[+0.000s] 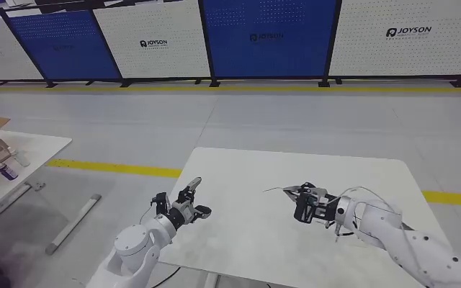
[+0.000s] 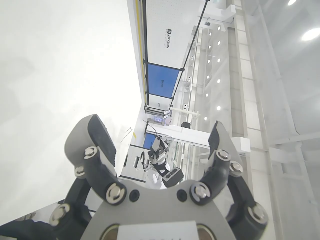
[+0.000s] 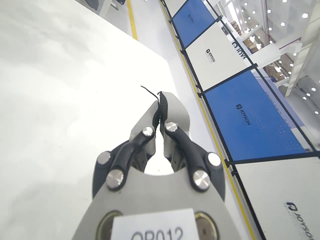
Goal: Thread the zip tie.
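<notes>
The right hand [image 3: 160, 116] is closed, its two pads pinched together on the black zip tie [image 3: 159, 106]. The strap runs up between the pads, and a short, thin free end curls out just beyond the fingertips. From above, the right hand [image 1: 294, 193] is held low over the white surface [image 1: 238, 245]. The zip tie [image 1: 274, 190] projects from it as a fine strand. Its long axis lies roughly level with the surface and points away from the right hand toward the left arm's side.

The left hand [image 2: 160, 138] is open, with its fingers [image 2: 100, 136] spread wide and nothing between them. Seen from above, the left hand [image 1: 198, 199] stands well apart from the right hand, across a bare stretch of the surface, and faces it.

The pictures do not show which end of the tie is the head or which is the tail, nor whether a loop is formed.

Judgement: the right hand alone controls the tie. The free end points toward the left hand, so threading likely requires the gap between the two hands to close along that axis. The thin end may flex and miss.
</notes>
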